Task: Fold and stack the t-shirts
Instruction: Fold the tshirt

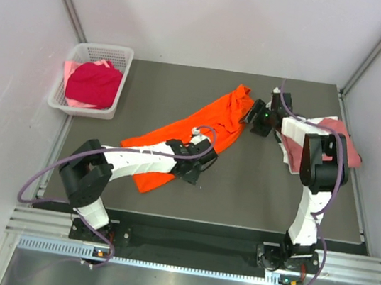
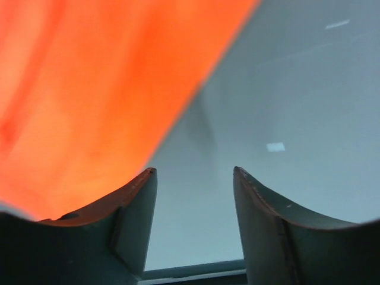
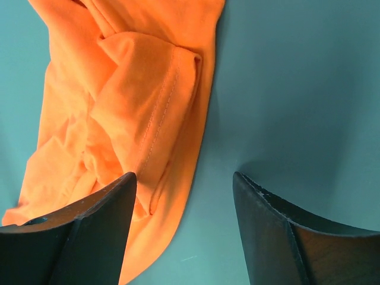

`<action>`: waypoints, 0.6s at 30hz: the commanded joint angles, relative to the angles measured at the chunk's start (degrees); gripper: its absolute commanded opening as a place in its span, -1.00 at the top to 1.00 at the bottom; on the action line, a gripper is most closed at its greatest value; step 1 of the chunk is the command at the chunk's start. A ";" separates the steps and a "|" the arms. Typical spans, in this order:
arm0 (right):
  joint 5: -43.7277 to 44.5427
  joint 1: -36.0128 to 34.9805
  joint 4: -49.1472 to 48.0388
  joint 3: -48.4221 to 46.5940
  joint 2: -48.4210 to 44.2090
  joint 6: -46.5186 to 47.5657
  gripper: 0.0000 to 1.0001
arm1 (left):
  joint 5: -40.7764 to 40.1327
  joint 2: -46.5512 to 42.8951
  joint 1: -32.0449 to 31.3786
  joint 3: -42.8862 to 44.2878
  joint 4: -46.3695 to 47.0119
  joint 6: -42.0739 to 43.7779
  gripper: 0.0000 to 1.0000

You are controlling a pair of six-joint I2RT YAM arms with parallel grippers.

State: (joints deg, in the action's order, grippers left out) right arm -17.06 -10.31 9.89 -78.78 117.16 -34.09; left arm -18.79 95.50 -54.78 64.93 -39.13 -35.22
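In the top view, the orange t-shirt (image 1: 177, 137) was seen stretched in a long diagonal band across the table (image 1: 275, 198), probably so that it could be flattened before folding. The left gripper (image 1: 199, 159) was placed over the band's near half and the right gripper (image 1: 254, 115) just beside its far end, 1 tool for each end. A dusty rose shirt (image 1: 347, 148) with a white one (image 1: 288, 148) was laid at the table's right edge beneath the right arm, apparently as the stack being built. A crimson shirt (image 1: 95, 84) and a pale pink one (image 1: 74, 102) were left in the basket (image 1: 59, 103) on the left, unfolded as far as could be told.

In the left wrist view, the left gripper (image 2: 195, 178) was shown with its jaws parted and only bare table (image 2: 297, 89) between them. The orange cloth (image 2: 89, 89) was blurred and close on the left, beside the left finger but not pinched.

In the right wrist view, the right gripper (image 3: 184, 184) was likewise spread, with nothing clamped. The shirt's bunched, hemmed end (image 3: 136, 107) lay flat on the table (image 3: 297, 89) ahead of the fingers, reaching into the gap on its left side. A fresh grasp on that edge was judged to be needed next.
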 commanded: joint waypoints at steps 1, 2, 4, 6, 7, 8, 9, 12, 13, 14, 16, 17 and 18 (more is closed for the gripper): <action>-0.87 0.37 -1.98 0.91 -3.43 0.25 -0.33 | -8.02 -1.73 1.69 -2.61 -4.72 3.67 -0.14; -0.78 0.29 -2.15 1.17 -3.52 0.25 -0.33 | -8.19 -1.64 3.18 -3.57 -4.72 3.84 -0.14; -0.70 0.46 -2.24 2.14 -4.13 0.42 -0.33 | -6.10 -1.02 4.33 -4.63 -3.50 4.72 -0.11; -0.69 0.64 -2.24 2.67 -4.75 0.60 -0.33 | -5.04 0.20 4.86 -5.42 -2.88 5.16 -0.02; -0.61 0.81 -2.33 2.76 -4.93 0.77 -0.33 | -4.68 0.64 4.86 -5.60 -2.88 5.16 0.02; -0.61 0.90 -2.42 2.84 -5.28 0.78 -0.33 | -4.85 1.52 4.86 -5.77 -3.05 5.08 0.06; -0.69 0.99 -2.33 3.11 -5.28 0.86 -0.33 | -5.03 1.96 4.86 -5.86 -3.05 4.99 0.10; -0.69 1.16 -2.42 3.28 -5.80 0.86 -0.33 | -4.60 3.54 5.13 -6.30 -2.53 5.16 0.23; -0.61 1.25 -2.51 3.37 -5.81 0.78 -0.33 | -3.37 3.81 5.21 -6.39 -2.26 5.34 0.26; -0.78 1.25 -2.59 3.37 -5.89 0.69 -0.33 | -2.84 4.33 5.21 -6.39 -2.09 5.34 0.27; -0.78 1.25 -2.42 3.37 -5.89 0.77 -0.33 | -2.22 4.43 5.21 -6.65 -1.65 5.16 0.23; -0.78 1.25 -2.51 3.37 -5.98 0.69 -0.33 | -1.52 4.17 5.21 -6.83 -1.39 5.08 0.21; -0.78 1.25 -2.51 3.46 -5.98 0.77 -0.33 | -1.34 3.99 5.21 -7.00 -1.12 5.16 0.17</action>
State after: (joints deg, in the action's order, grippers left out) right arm -17.65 -9.50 8.93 -75.72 115.13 -34.06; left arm -22.44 98.52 -49.65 59.27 -41.36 -30.24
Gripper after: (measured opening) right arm 0.666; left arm 0.400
